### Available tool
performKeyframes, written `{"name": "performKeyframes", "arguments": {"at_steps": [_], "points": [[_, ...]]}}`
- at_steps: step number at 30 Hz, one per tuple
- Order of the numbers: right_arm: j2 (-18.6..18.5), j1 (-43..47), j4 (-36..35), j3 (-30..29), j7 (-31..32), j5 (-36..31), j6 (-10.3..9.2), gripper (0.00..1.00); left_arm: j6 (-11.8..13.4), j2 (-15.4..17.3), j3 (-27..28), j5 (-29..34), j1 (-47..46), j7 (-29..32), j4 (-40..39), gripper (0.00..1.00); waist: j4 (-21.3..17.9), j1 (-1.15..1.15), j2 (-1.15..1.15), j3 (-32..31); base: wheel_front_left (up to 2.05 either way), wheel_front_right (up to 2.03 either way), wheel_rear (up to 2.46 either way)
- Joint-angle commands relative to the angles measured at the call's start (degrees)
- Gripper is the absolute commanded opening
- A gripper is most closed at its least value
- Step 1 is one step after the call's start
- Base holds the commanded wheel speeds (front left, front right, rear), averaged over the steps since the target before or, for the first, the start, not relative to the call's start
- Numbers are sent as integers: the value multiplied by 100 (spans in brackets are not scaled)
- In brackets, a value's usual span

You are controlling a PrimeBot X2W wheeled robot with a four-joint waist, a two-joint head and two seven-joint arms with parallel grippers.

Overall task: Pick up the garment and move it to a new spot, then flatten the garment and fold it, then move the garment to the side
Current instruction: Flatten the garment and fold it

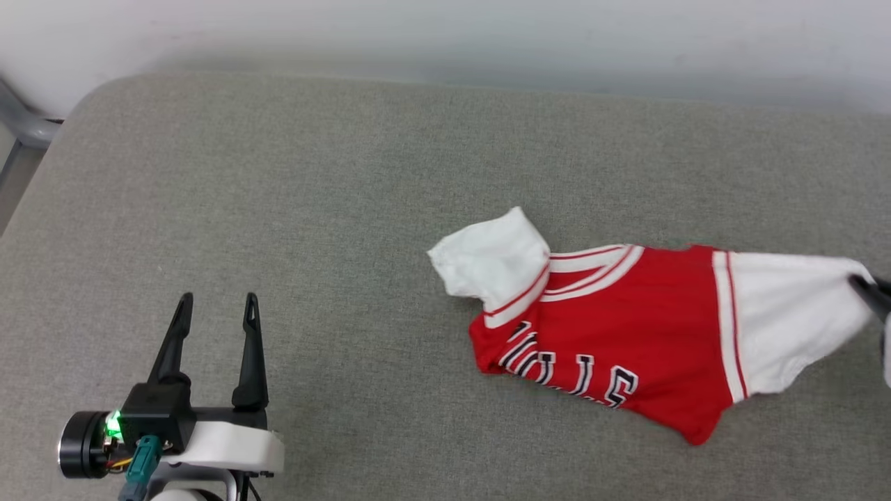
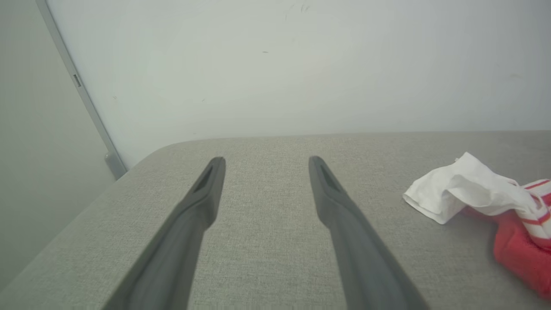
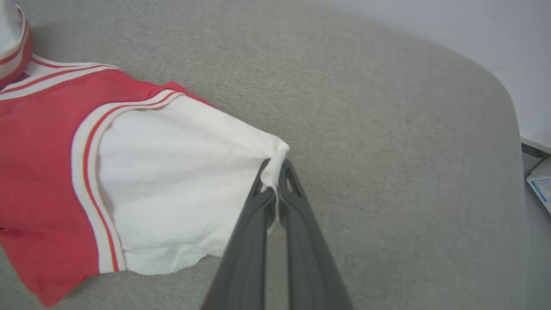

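Observation:
The garment (image 1: pixel 640 327) is a red jersey with white sleeves and black lettering, lying crumpled at the right of the grey cushioned surface (image 1: pixel 334 195). Its right white sleeve (image 3: pixel 172 189) is stretched out, and my right gripper (image 3: pixel 274 172) is shut on that sleeve's outer edge; in the head view this gripper (image 1: pixel 870 292) shows at the right border. The left gripper (image 1: pixel 217 306) stands open at the lower left, far from the garment, nothing between its fingers (image 2: pixel 206 189). In the left wrist view the garment's other white sleeve (image 2: pixel 460 189) lies off to the right.
A pale wall (image 1: pixel 445 35) runs behind the surface. A grey metal bar (image 1: pixel 24 125) stands at the far left corner. The surface's rounded right edge (image 3: pixel 508 99) lies close to the right gripper, with a white labelled object (image 3: pixel 540 185) beyond it.

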Motion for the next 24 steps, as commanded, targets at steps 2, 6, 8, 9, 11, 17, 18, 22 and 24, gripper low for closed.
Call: {"name": "performKeyframes", "arguments": {"at_steps": [2, 6, 8, 9, 11, 17, 18, 22, 24], "points": [[32, 623, 326, -452, -38, 49, -10, 0, 14, -8, 16, 9, 152, -14, -19, 100, -21, -1, 0, -98, 0, 0, 0], [168, 1140, 789, -801, -23, 54, -10, 0, 29, 0, 36, 6, 229, -14, -22, 100, -43, -1, 0, -139, 0, 0, 0], [244, 1302, 1077, -949, -17, 50, -10, 0, 24, -1, 19, 17, 240, -14, -12, 100, -43, -1, 0, -135, 0, 0, 0], [290, 1372, 1230, -1013, 13, 40, -10, 0, 17, -2, 3, 26, 224, -14, -6, 100, -39, -1, 0, -130, 0, 0, 0], [373, 1467, 1537, -1101, 61, 2, -10, 0, 6, 3, -12, 39, 190, -14, 1, 100, -31, -1, 0, -121, 0, 0, 0], [603, 1438, 1956, -1216, -283, -70, -11, 23, 6, 37, -25, 44, 163, -14, 51, 100, -32, -1, 0, -168, 0, 0, 0], [633, 1353, 1892, -1280, -482, -58, -11, 100, 11, 45, -21, 50, 190, -14, 62, 100, -44, -1, 0, -199, 0, 0, 0], [687, 1207, 1495, -1501, -1311, -201, -9, 100, 26, 75, -35, 67, 271, -14, 82, 100, -83, -1, 0, -347, 0, 0, 0], [719, 1210, 1246, -1650, -1713, -342, -9, 100, 34, 89, -38, 71, 282, -14, 79, 100, -104, -1, 0, -425, 0, 0, 0]]}}
